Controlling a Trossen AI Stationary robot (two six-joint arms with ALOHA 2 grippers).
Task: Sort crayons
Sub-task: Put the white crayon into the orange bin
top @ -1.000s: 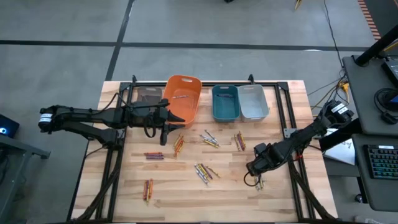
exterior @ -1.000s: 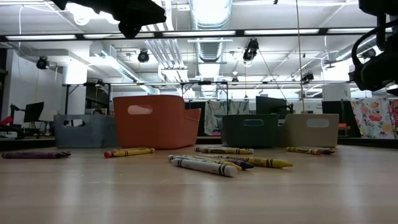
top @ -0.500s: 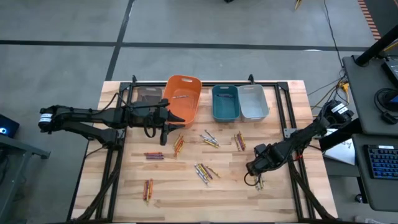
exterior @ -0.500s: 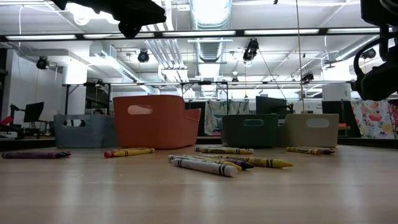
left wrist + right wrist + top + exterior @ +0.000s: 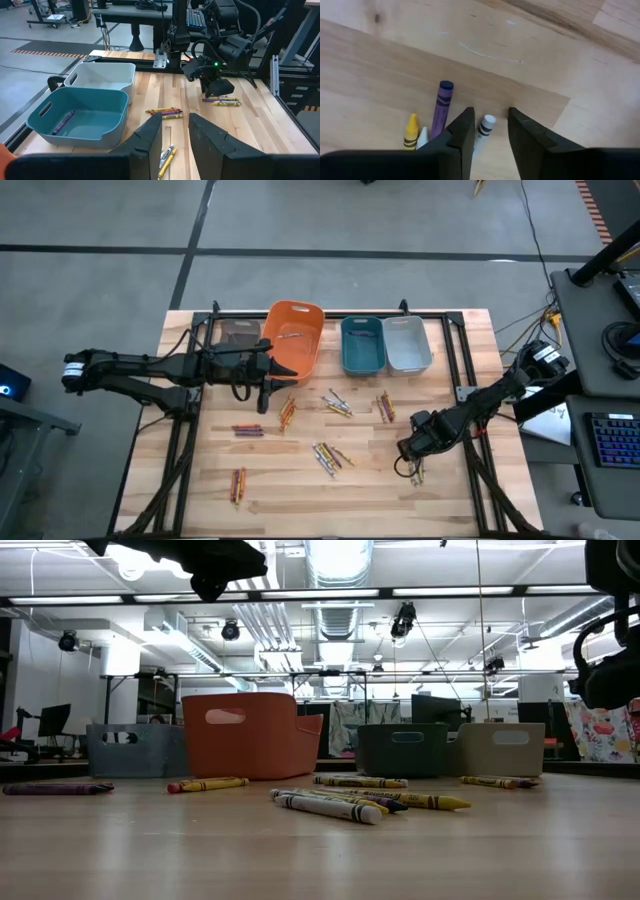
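Right hand (image 5: 487, 142) sits low over a white crayon (image 5: 485, 125), fingers apart; left hand (image 5: 174, 137) open, empty, by the orange bin (image 5: 294, 335).

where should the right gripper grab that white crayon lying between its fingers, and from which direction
Best judged from the right wrist view: the white crayon lies flat, lengthwise between the open right gripper. Come straight down and close across its mid-body, on the paper wrap behind the tip. The purple crayon lies close beside one finger, so that finger must land between the two.
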